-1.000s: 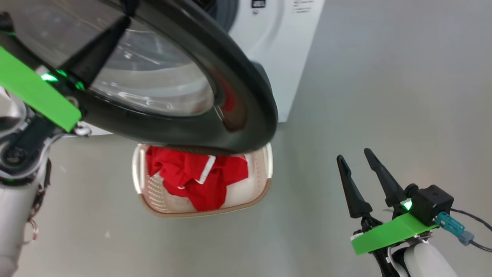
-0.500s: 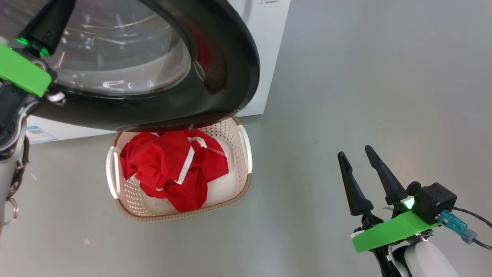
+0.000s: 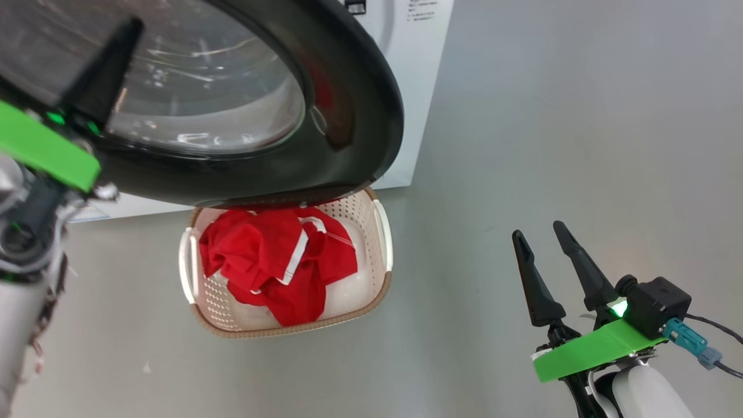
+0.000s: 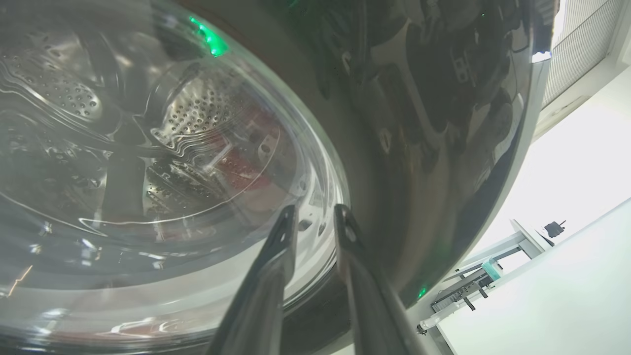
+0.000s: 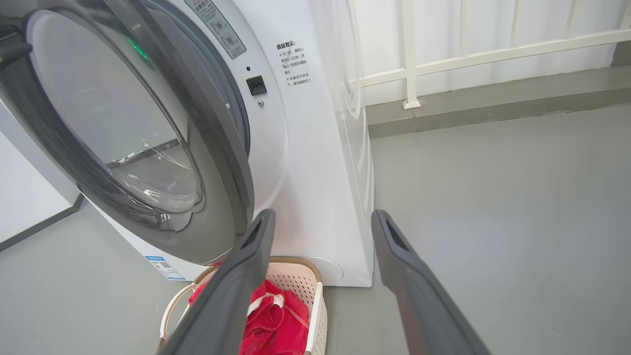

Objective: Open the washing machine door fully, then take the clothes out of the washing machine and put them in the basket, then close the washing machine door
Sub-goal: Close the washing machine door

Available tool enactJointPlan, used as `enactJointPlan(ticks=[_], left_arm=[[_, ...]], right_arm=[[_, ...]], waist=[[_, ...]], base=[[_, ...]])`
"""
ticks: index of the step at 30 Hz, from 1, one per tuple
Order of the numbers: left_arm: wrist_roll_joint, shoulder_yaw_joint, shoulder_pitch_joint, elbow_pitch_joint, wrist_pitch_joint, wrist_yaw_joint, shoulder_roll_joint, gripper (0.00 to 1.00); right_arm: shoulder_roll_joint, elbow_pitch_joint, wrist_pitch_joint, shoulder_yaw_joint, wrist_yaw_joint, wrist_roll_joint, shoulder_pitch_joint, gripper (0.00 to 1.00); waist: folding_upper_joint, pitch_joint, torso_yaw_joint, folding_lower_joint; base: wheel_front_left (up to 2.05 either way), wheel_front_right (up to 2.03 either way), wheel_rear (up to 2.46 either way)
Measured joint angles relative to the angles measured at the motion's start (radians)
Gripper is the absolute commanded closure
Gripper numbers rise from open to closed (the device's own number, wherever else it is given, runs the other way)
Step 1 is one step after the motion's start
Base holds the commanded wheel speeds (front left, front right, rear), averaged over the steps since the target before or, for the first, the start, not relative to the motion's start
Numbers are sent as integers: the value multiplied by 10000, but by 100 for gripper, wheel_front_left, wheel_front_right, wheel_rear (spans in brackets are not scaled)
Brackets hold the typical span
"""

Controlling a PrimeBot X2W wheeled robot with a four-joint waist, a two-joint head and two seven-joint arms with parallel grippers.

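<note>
The washing machine door (image 3: 348, 116), black-framed with a bulging glass window, stands partly swung out from the white washing machine (image 5: 305, 172). My left gripper (image 4: 314, 219) points at the door's glass near the frame (image 4: 419, 148), its fingers a narrow gap apart with nothing between them; one finger (image 3: 104, 75) shows over the glass. Red clothes (image 3: 261, 261) with white trim lie in the cream basket (image 3: 290, 332) on the floor below the door. Off to the right, my right gripper (image 3: 537, 230) hangs open and empty over the floor. Past its fingers I see the door (image 5: 217, 162), the basket (image 5: 315, 305) and the clothes (image 5: 276, 320).
Grey floor (image 3: 551, 116) stretches to the right of the machine. A white railing (image 5: 409, 74) and a low ledge run along the wall behind. A blue label sticker (image 5: 160, 264) sits low on the machine's front. The drum shows through the glass (image 4: 197, 108).
The head camera has shifted, so door and basket sit differently in the picture. My left gripper stays at the door's glass. The right arm has not moved.
</note>
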Motion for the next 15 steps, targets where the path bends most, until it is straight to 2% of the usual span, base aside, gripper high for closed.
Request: enactJointPlan(ticks=[1,3,4,6,8,15], left_arm=[[-19,-79,171,-13,-79,0,2,55],[-79,-194,513,-77,-244,0,-10,53],[-123,-232,683,-127,-347,0,-10,48],[-130,-345,1017,-190,-545,0,13,28],[-150,-487,1382,-293,-704,-2,29,0],[-150,-855,2552,-550,-1555,-2,140,0]], right_arm=[[0,6,2,-12,0,-2,18,0],[0,27,0,-15,0,-52,53,0],[0,27,0,-23,0,-79,75,0],[2,38,0,-38,0,-94,130,0],[2,50,0,-58,0,-125,246,0],[4,81,0,-130,0,-251,470,0]], waist=[[0,-41,50,0],[0,-131,141,0],[0,-177,189,0],[0,-275,278,0],[0,-354,388,0],[0,-521,772,1]], base=[[0,0,0],[0,0,0],[0,0,0],[0,0,0],[0,0,0],[0,0,0]])
